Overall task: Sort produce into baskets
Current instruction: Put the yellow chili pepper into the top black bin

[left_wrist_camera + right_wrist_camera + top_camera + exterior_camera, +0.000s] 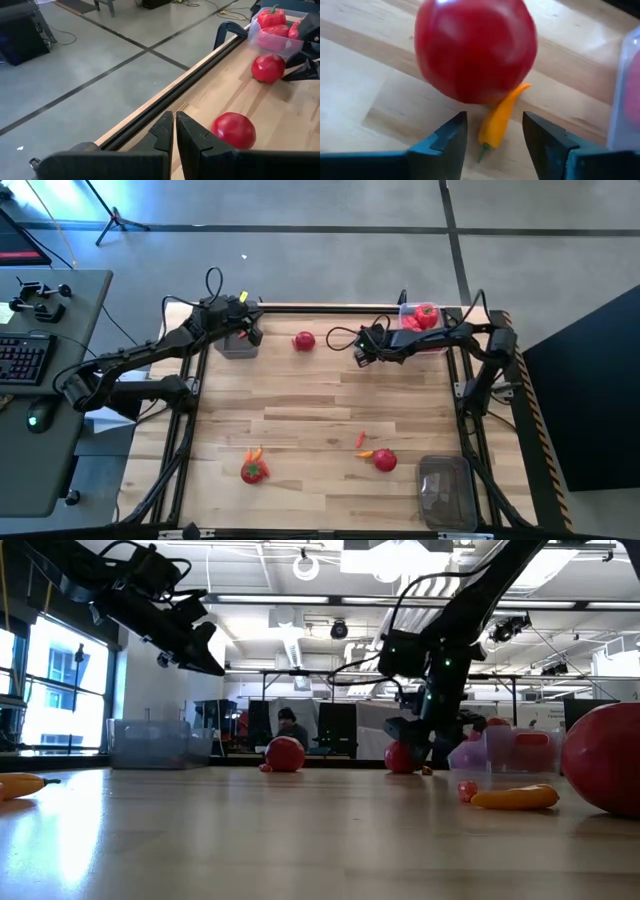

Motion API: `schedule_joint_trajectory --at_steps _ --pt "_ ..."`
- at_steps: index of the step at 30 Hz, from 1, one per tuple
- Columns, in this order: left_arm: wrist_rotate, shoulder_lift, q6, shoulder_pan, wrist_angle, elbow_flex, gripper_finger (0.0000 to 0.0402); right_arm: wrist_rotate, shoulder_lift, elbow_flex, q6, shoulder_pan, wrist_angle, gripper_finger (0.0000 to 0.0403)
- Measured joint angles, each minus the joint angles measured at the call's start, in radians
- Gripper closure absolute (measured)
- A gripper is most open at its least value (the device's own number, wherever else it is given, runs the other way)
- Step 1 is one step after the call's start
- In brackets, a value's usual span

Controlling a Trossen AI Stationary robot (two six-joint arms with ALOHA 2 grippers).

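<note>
My left gripper (250,330) is shut and empty, up in the air by the far-left basket (236,347); it also shows in the left wrist view (175,131). My right gripper (494,120) is open, low over the table at the far middle (361,353). Its fingers stand on either side of a small orange carrot-like piece (501,116) that lies on the table with its tip against a red tomato (475,50). I see no touch. Another tomato (303,340) lies between the two grippers. The far-right basket (408,315) holds red pieces (424,317).
A third basket (446,490) stands at the near right corner. Near the front lie a tomato (253,471) with an orange piece (256,453), and another tomato (385,460) with small orange pieces (364,452). The table's far rail (200,75) runs close behind the grippers.
</note>
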Motion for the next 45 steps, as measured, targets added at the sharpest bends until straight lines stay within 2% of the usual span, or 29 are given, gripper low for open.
schedule_joint_trajectory --at_steps 13,20,25,28,32,34,40,43,45 --pt "0.000 0.000 0.000 -0.004 -0.004 0.000 0.0392 -0.044 0.020 0.002 -0.067 -0.003 0.010 0.0335" --pt "0.021 0.000 0.016 -0.022 -0.008 0.000 0.0392 -0.184 -0.016 0.001 -0.129 0.026 0.004 0.0389" --pt "0.132 0.000 0.017 -0.038 -0.037 0.000 0.0392 -0.264 -0.069 0.000 -0.206 0.097 0.014 0.0394" --pt "0.256 0.000 0.018 -0.049 -0.063 0.000 0.0392 -0.271 -0.089 0.000 -0.283 0.160 0.038 0.0394" --pt "0.472 0.000 0.019 -0.083 -0.084 0.000 0.0392 -0.271 -0.098 0.000 -0.452 0.244 0.141 0.0394" --pt "0.532 0.001 0.018 -0.118 -0.082 0.000 0.0392 -0.268 -0.098 0.000 -0.547 0.285 0.213 0.0394" --pt "0.529 0.007 0.020 -0.269 -0.059 0.000 0.0370 -0.204 -0.098 0.000 -0.813 0.398 0.463 0.0394" --pt "0.513 0.018 0.024 -0.345 -0.023 0.000 0.0346 -0.197 -0.098 0.000 -0.887 0.428 0.546 0.0393" --pt "0.467 0.031 0.020 -0.389 0.010 0.002 0.0328 -0.196 -0.098 0.000 -0.920 0.445 0.581 0.0393"
